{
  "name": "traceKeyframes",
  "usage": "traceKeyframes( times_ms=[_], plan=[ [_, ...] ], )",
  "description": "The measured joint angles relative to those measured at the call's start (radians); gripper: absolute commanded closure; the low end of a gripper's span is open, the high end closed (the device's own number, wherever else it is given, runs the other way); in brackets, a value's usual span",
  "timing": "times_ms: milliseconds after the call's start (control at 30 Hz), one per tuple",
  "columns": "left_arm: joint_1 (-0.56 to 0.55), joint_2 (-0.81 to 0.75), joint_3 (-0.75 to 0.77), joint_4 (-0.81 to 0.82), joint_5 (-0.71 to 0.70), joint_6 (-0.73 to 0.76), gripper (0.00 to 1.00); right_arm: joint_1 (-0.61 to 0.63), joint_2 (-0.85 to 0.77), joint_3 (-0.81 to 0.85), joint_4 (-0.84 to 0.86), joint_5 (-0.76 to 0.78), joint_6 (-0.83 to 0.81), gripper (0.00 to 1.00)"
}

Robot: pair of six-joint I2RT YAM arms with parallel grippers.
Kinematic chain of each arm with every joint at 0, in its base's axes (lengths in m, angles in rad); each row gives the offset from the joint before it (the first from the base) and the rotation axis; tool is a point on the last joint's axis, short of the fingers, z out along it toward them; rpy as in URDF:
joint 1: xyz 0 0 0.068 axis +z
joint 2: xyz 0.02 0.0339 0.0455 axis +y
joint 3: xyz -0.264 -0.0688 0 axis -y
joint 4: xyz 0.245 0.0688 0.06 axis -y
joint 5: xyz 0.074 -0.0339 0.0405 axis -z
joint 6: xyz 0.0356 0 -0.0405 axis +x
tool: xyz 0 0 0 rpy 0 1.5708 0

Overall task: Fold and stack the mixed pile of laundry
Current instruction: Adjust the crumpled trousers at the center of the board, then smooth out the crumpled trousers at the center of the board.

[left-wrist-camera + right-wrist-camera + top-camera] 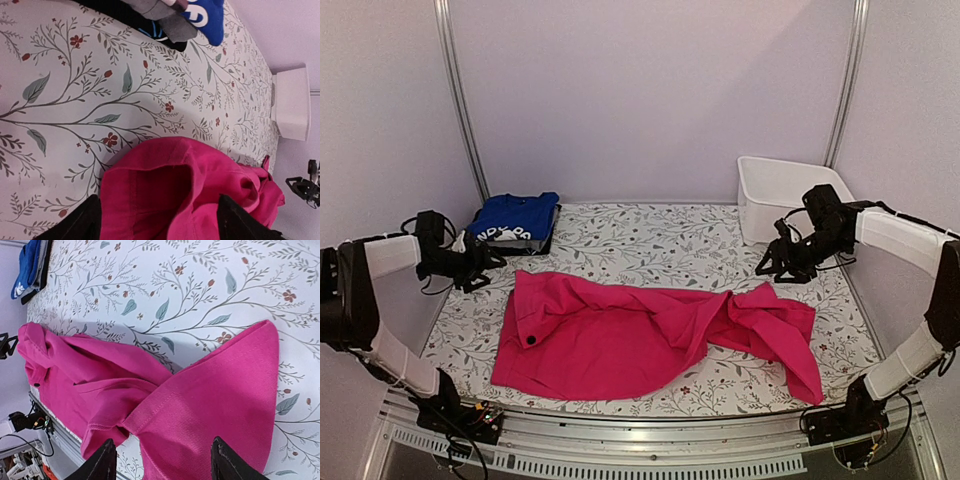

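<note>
A large magenta-pink garment (620,335) lies spread and twisted across the near half of the table. A folded royal-blue garment with white print (515,220) sits on a grey one and a dark one at the back left. My left gripper (485,266) is open, above the table just left of the pink garment's waistband (165,195). My right gripper (772,268) is open, above the table just beyond the pink garment's right end (220,405). Neither holds anything.
A white plastic bin (780,195) stands at the back right, close behind my right arm. The white floral covering (650,245) spreads over the table. A metal rail (650,440) runs along the near edge.
</note>
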Motion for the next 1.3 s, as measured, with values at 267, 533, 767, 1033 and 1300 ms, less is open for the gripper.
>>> traceKeyframes(
  times_ms=[267,533,767,1033,1300],
  plan=[
    [-0.091,-0.209,-0.063,0.004,0.007,0.024,0.0,-0.01,0.005,0.282,-0.023,-0.012,-0.034,0.3],
    [-0.318,-0.256,-0.143,-0.013,-0.053,-0.013,0.0,0.023,0.033,0.375,0.082,-0.097,0.053,0.3],
    [-0.414,-0.235,-0.124,-0.033,-0.143,-0.021,0.0,0.084,0.23,0.483,0.072,-0.083,0.08,0.3],
    [-0.473,-0.116,-0.12,-0.047,-0.168,-0.017,0.0,0.089,0.44,0.794,0.077,-0.081,0.124,0.31],
    [-0.481,-0.1,-0.154,-0.036,-0.169,-0.092,0.0,0.016,0.558,0.882,0.062,-0.087,0.147,0.29]
  ],
)
